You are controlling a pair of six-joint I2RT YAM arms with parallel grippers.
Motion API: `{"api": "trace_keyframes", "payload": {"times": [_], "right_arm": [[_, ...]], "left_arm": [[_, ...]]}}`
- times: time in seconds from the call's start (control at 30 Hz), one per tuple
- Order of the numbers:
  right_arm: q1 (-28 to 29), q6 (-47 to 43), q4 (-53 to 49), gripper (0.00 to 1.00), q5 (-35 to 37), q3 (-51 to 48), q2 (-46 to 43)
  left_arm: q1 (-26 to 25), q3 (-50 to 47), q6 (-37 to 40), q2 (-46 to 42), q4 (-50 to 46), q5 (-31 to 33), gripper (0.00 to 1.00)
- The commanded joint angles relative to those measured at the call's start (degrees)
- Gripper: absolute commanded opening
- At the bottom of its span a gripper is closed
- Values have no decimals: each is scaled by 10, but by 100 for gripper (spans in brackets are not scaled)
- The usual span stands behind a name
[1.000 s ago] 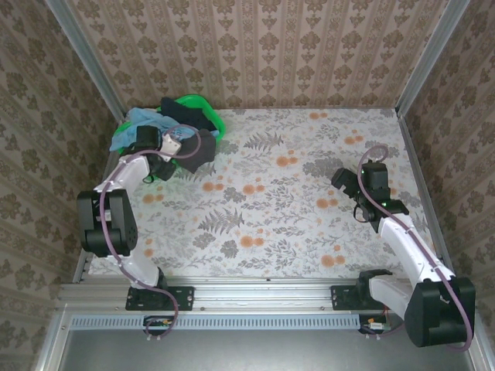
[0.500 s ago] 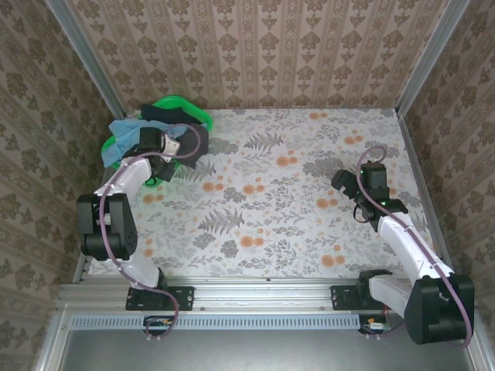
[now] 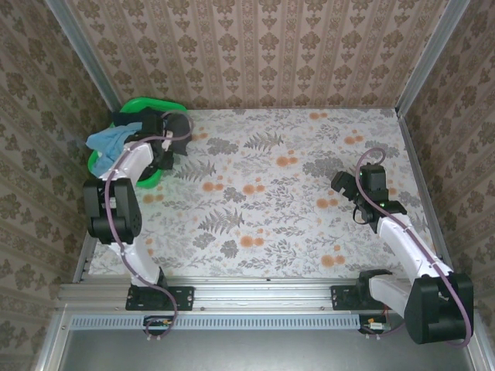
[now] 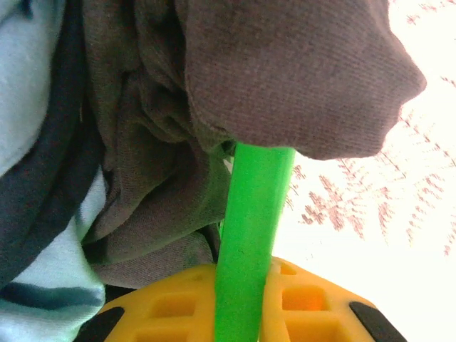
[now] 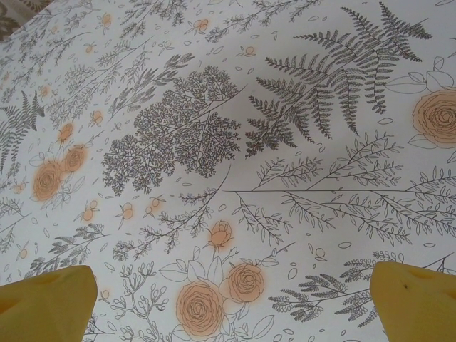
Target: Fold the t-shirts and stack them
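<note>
— Can you see what the left gripper (image 3: 161,143) has, there in the far left corner?

— Yes. In its wrist view everything is very close. One yellow plastic finger (image 4: 313,303) with square holes is cut off by the lower edge, and the smooth green rim of the basket (image 4: 249,235) is gripped between it and the other. The other finger shows too, so I can tell that the jaws are not pressed together.

— And the t-shirts (image 3: 108,139)?

— Heaped in that basket. A dark grey t-shirt (image 4: 285,78), of fine ribbed weave and in thick folds, bulges over the rim. Beside it are a light blue t-shirt (image 4: 28,85) and a dark navy or black fold (image 4: 43,206), both cut off.

— The right gripper (image 3: 352,195)?

— Spread wide, its yellow fingertips (image 5: 46,303) above the flat tablecloth (image 5: 214,107) printed with ferns and orange roses, well apart from the shirts.
</note>
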State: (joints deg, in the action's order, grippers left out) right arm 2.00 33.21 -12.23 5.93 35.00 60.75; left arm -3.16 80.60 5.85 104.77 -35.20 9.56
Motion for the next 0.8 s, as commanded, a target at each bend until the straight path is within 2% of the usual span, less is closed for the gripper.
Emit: {"api": "trace_keyframes", "payload": {"times": [0.0, 0.3, 0.5, 0.6, 0.77], "right_arm": [[-1, -4, -7, 100, 3, -2, -4], [-1, 4, -18, 100, 14, -7, -26], [-1, 6, -21, 100, 17, -11, -32], [-2, 4, -24, 100, 21, -12, -33], [-1, -2, -29, 100, 12, -5, -34]], "left_arm": [[19, 43, -76, 59, -63, 42, 3], [12, 168, -87, 142, -116, 54, 3], [3, 238, -66, 170, -135, 63, 5], [-5, 252, -61, 170, -139, 61, 13], [-27, 267, -78, 138, -152, 57, 18]]}}
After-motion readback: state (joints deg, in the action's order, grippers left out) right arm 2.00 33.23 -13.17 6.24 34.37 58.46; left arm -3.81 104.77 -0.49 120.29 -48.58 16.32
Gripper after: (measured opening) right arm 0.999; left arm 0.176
